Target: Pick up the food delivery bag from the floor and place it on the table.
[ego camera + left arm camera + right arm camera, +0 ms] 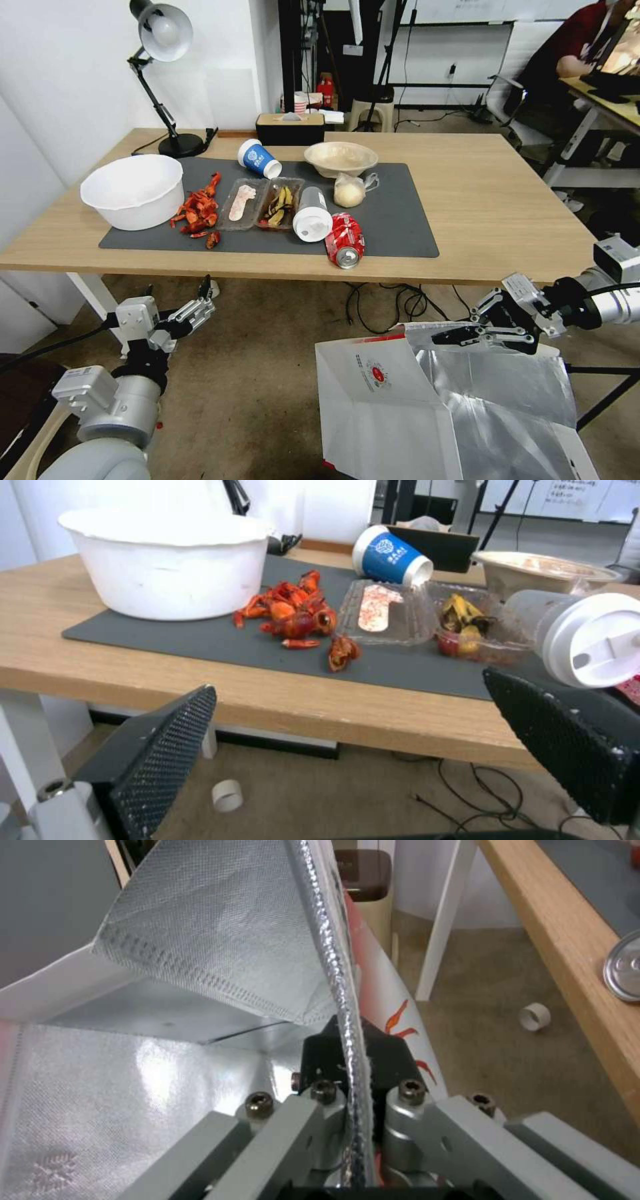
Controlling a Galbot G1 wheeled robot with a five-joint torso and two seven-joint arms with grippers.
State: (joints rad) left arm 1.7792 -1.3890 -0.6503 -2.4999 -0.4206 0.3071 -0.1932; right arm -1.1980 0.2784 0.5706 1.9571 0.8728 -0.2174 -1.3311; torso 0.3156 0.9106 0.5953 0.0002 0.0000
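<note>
The food delivery bag [387, 400] hangs open above the floor [267, 373] in front of the table [500, 200], white with a round red logo and a silver foil lining [200, 940]. My right gripper [448, 335] is shut on the bag's rear top rim. In the right wrist view the foil rim [333, 965] runs between the closed fingers of the right gripper [350, 1050]. My left gripper [205, 297] hangs open below the table's front edge, far left of the bag. In the left wrist view the left gripper [347, 685] holds nothing between its black pads [167, 740].
On the dark grey mat [400, 227] lie a white bowl [133, 190], crayfish shells [197, 213], plastic trays, two tipped cups, a paper bowl and a crushed red can [345, 241]. A desk lamp [163, 80] stands at the back left. Cables [393, 303] and a tape roll [228, 795] lie under the table.
</note>
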